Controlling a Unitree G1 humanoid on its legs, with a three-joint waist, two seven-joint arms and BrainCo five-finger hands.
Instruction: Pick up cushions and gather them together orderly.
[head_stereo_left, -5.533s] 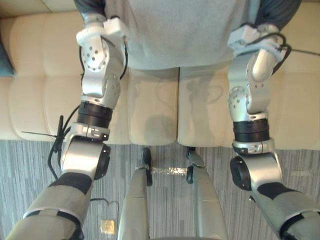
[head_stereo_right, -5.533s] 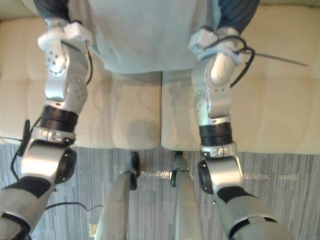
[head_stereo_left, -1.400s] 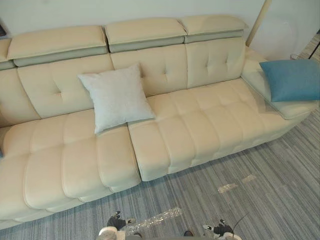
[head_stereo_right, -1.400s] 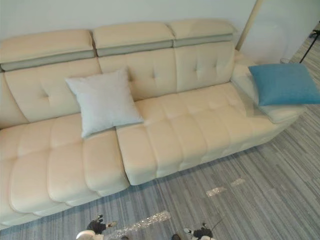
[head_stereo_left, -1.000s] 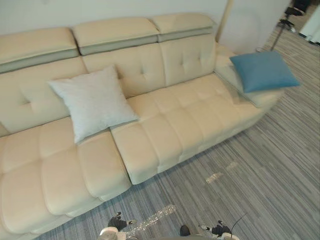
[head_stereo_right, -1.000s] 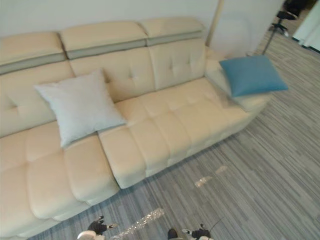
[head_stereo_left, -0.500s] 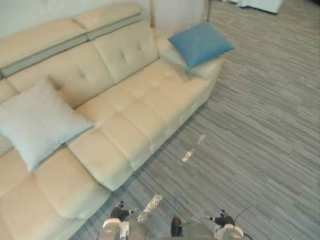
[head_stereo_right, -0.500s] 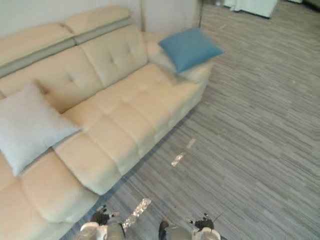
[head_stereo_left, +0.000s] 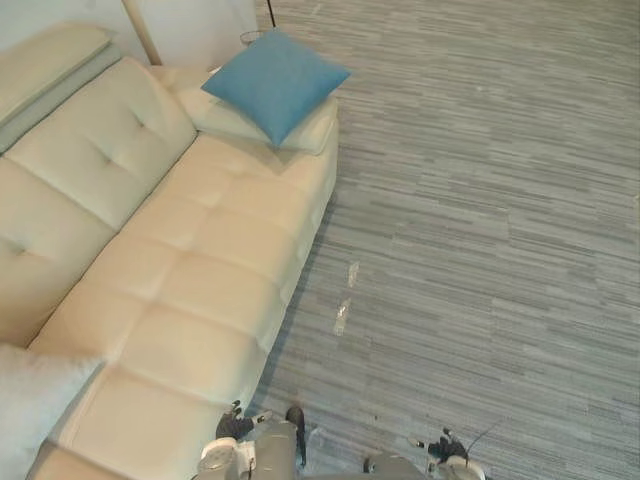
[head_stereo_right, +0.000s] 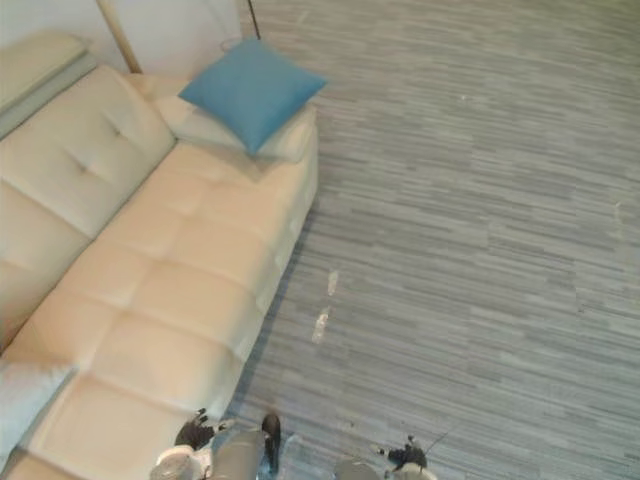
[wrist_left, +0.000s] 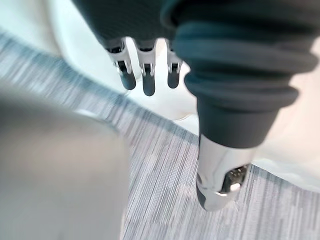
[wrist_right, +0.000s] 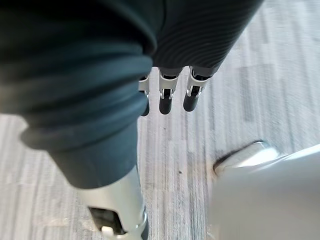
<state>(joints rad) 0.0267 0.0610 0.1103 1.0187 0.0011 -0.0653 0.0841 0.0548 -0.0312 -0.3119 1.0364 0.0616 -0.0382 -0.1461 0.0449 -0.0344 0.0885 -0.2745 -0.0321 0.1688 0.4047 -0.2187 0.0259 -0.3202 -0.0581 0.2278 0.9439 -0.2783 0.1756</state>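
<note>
Hanging slack, both hands are empty: left robot hand (wrist_left: 147, 80) has its fingers straight and a little apart, pointing down where the sofa (head_stereo_left: 200, 260) front meets the grey striped floor (head_stereo_left: 480, 200); right robot hand (wrist_right: 166, 97) is likewise loose, fingers straight over bare floor, nothing in either palm. Blue cushion (head_stereo_left: 275, 80) lies flat and skewed on the cream armrest (head_stereo_left: 312, 128) at the far end of the sofa, one corner appearing to jut past the armrest's outer edge over the floor; pale grey cushion (head_stereo_left: 30, 400) shows by one corner at the near end of the seat, well apart from the blue one, bare seat sections between them. Thin pole (head_stereo_left: 140, 30) stands near the armrest by the backrest's end; scraps of tape (head_stereo_left: 342, 316) lie on the floor near the sofa front. Judgement: gathering not yet done; the blue cushion looks like the next pick-up, and neither robot hand is near it. Risks from here: a pinch on one soft corner could let the cushion sag and slip on the carry; a low, pushing reach could tip it off the armrest onto the floor, given the overhang; a wide arm swing could clip the pole; a careless set-down could topple the pale grey cushion or leave the pair crooked rather than orderly
</note>
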